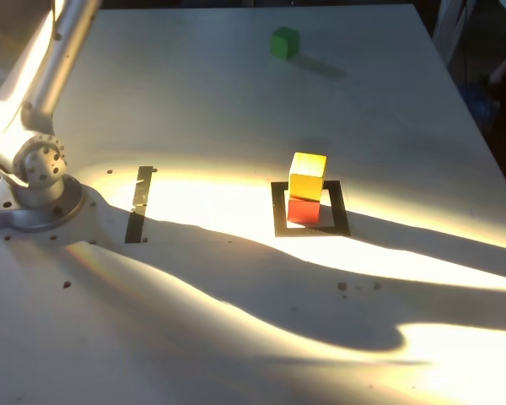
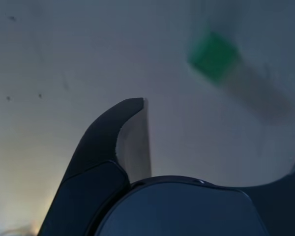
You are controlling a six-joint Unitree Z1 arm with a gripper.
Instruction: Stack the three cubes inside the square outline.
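In the exterior view, the arm [image 1: 46, 126] is at nine o'clock, its claw [image 2: 222, 117] spread apart. The green cube [image 1: 285, 43] lies toward twelve; next, inside the square outline [image 1: 280, 221], the yellow cube [image 1: 307, 175] sits upon the red cube [image 1: 304, 212].

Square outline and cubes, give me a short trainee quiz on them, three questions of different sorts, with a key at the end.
1. True or false: the yellow cube rests on top of the red cube.
2. Which cube sits outside the square outline?
A. red
B. green
C. yellow
3. Fill in the blank: in the wrist view, the gripper's jaws stand ____, with nothing between them.

Key: 1. true; 2. B, the green cube; 3. open
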